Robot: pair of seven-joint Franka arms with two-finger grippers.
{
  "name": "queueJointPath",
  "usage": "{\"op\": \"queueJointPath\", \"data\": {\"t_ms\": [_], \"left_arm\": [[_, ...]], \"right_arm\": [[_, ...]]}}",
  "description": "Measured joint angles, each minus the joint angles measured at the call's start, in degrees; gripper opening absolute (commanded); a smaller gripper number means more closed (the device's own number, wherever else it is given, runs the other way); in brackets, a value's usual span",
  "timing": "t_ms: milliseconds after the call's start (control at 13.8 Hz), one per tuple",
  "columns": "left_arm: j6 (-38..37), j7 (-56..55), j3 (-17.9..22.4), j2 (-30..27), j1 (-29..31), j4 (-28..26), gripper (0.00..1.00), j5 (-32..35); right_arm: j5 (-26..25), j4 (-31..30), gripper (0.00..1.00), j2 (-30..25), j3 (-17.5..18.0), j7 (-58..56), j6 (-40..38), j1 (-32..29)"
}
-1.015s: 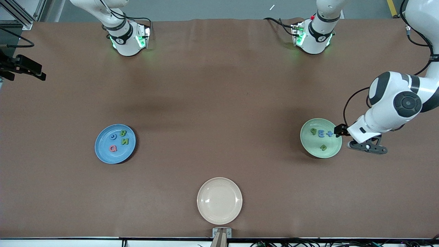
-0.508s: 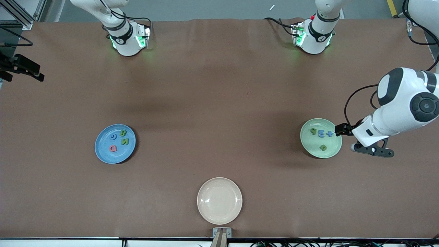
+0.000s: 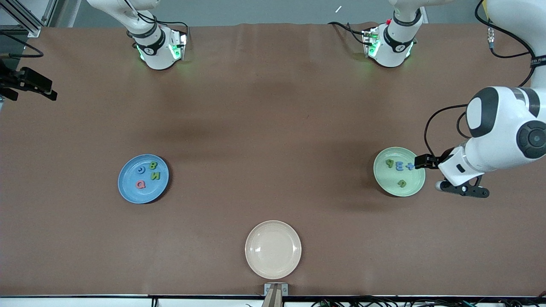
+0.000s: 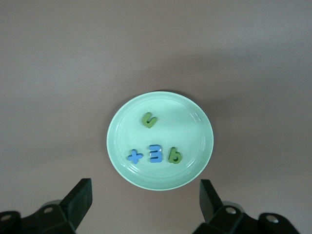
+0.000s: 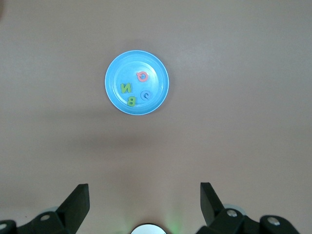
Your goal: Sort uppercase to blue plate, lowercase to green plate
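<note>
The green plate [image 4: 195, 117] holds four foam letters [image 4: 155, 153], with the left gripper [image 4: 146, 200] spread wide above the table [image 4: 48, 73].

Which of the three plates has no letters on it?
The cream plate, nearest the front camera. The blue plate and the green plate each hold four foam letters.

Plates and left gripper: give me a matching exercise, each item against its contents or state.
Column one:
1. blue plate
2. green plate
3. cream plate
4. left gripper

Column two:
A. open, holds nothing
B. holds B, N, Q and a blue ring
C. nothing on it
D. holds two blue and two green letters

Pairs: 1-B, 2-D, 3-C, 4-A
</note>
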Motion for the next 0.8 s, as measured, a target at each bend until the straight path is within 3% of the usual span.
{"op": "queueJointPath", "data": {"t_ms": [145,798], "left_arm": [[-0.7,0.1,2.0,-2.7,-0.9,-0.3,0.99,-0.9],[-6.9,-4.0,2.8,-17.8,4.3,-1.4,1.00,-5.5]], "right_arm": [[0.0,-0.4,1.00,-0.3,0.0,0.0,0.1,0.0],[0.5,-0.5,1.00,-0.4,0.0,0.0,0.3,0.0]]}}
